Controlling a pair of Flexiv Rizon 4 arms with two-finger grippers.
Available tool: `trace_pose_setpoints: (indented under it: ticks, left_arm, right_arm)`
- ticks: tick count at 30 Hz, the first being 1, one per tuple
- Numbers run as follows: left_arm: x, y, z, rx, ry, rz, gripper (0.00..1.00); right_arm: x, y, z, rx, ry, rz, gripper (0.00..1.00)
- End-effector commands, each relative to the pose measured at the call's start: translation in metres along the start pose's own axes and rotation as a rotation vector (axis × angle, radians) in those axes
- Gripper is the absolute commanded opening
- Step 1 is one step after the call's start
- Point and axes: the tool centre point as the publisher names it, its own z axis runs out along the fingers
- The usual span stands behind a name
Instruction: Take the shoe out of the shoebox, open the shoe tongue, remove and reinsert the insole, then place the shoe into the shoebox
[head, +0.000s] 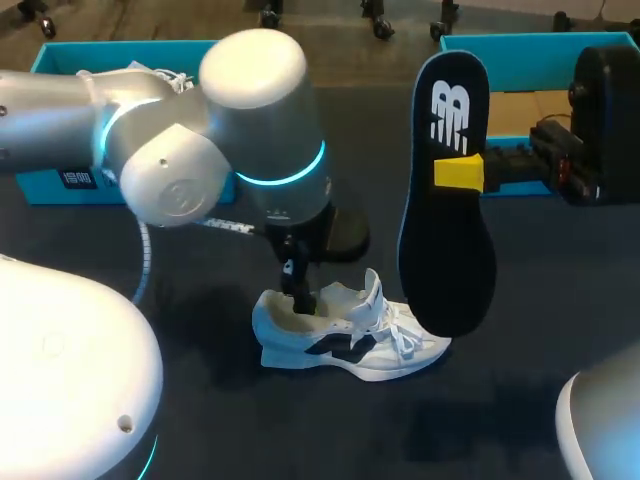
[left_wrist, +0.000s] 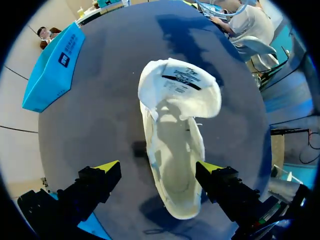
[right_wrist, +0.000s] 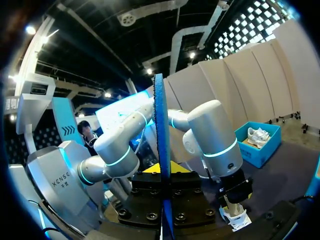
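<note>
A white shoe (head: 350, 338) with a dark logo lies on the dark table, toe toward the right. My left gripper (head: 297, 288) hangs over its heel end. In the left wrist view the shoe (left_wrist: 175, 145) is seen from above with its tongue folded forward and its inside bare. The left gripper (left_wrist: 159, 169) is open, one finger beside the shoe and the other well apart from it. My right gripper (head: 460, 172) is shut on the dark insole (head: 447, 200), held upright above the shoe's toe. From the right wrist the insole (right_wrist: 161, 145) shows edge-on in the right gripper (right_wrist: 162, 172).
A teal shoebox (head: 60, 62) at the back left holds another white shoe (head: 160, 75). A second teal shoebox (head: 520, 50) stands at the back right behind the right arm. The left arm's large elbow (head: 250, 110) looms at the front left.
</note>
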Motion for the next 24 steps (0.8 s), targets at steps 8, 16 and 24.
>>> trace_pose_setpoints:
  ticks: [8, 16, 24]
  left_arm:
    - [-0.017, -0.019, 0.047, -0.065, 0.012, -0.018, 1.0]
    - [-0.018, -0.016, 0.059, -0.071, 0.016, -0.062, 0.56]
    - [-0.015, -0.011, 0.06, -0.069, 0.018, -0.081, 0.0]
  right_arm:
    - [0.008, 0.001, 0.009, -0.005, -0.016, 0.001, 0.0]
    - [0.008, 0.001, 0.009, -0.005, -0.016, 0.001, 0.0]
    - [0.008, 0.001, 0.009, -0.005, -0.016, 0.001, 0.0]
